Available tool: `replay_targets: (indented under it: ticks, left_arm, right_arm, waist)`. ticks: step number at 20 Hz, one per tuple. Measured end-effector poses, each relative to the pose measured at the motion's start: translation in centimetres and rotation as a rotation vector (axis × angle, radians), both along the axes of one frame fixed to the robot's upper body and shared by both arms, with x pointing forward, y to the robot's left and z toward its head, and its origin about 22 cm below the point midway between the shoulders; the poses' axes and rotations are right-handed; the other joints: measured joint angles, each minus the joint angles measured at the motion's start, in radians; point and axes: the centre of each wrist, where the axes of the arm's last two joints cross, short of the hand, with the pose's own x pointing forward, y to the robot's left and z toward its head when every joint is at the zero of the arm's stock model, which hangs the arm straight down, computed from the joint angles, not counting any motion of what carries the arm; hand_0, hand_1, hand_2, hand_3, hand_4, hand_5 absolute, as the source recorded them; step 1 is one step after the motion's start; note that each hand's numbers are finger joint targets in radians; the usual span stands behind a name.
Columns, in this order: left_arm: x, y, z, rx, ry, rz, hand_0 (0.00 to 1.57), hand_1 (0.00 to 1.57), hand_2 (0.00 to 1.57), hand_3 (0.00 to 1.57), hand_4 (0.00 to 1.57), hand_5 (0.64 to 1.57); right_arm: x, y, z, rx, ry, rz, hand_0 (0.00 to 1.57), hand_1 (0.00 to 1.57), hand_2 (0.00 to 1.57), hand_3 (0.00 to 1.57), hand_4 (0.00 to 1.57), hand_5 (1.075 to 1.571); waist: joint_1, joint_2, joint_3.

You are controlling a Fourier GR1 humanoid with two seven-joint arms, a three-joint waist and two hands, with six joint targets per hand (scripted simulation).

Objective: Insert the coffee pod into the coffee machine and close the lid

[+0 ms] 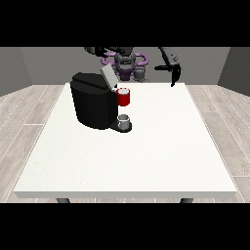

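My hand at the view's right (173, 73) is up in the air past the far edge of the white table (146, 161). Its fingers hang down, mostly straight, and the thumb sticks out to the side. It holds nothing and touches nothing. My other hand, at the view's left (100, 51), is high above the black coffee machine (93, 105); I cannot tell how its fingers lie. The machine's lid (108, 77) stands tilted up, below that hand. A red thing at the machine (124, 97) sits at its front. Below it stands a grey thing (124, 120); I cannot tell if it is the pod.
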Motion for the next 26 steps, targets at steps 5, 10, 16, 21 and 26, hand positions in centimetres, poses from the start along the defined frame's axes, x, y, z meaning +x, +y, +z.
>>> replay_targets:
  ticks: [5, 10, 16, 21, 26]
  left_arm:
    - [-0.4, -0.5, 0.7, 0.002, -0.067, -0.019, 0.0, 0.0, 0.0, 0.0, 0.23, 1.571]
    - [-0.4, -0.4, 2.2, 0.015, -0.096, -0.037, 0.0, 0.0, 0.0, 0.0, 0.37, 1.571]
    - [-1.0, -0.5, 2.6, 0.013, -0.12, -0.02, 0.0, 0.0, 0.0, 0.0, 0.3, 1.571]
    - [-0.4, 0.1, 3.7, 0.002, -0.15, -0.017, 0.0, 0.0, 0.0, 0.0, 0.35, 1.571]
    - [-0.5, 0.3, 3.8, 0.011, -0.17, -0.025, 0.0, 0.0, 0.0, 0.0, 0.36, 1.571]
  right_arm:
    - [1.9, 0.1, 0.3, -0.012, -0.005, -0.047, 0.0, 0.0, 0.0, 0.0, 0.35, 1.571]
    - [3.7, -2.0, 0.0, -0.005, 0.002, -0.107, 0.0, 0.0, 0.0, 0.0, 0.37, 1.571]
    - [5.5, -3.6, -0.1, 0.0, 0.002, -0.125, 0.0, 0.0, 0.0, 0.0, 0.46, 1.571]
    - [7.2, -3.9, 0.6, 0.011, -0.023, -0.137, 0.0, 0.0, 0.0, 0.0, 0.44, 1.571]
    - [7.8, -4.5, 1.2, 0.012, -0.056, -0.144, 0.0, 0.0, 0.0, 0.0, 0.27, 1.571]
  waist:
    - [0.025, 0.045, 0.0]
    - [0.047, 0.076, 0.0003]
    - [0.049, 0.11, 0.0003]
    - [0.056, 0.143, -0.0011]
    - [0.065, 0.157, -0.0083]
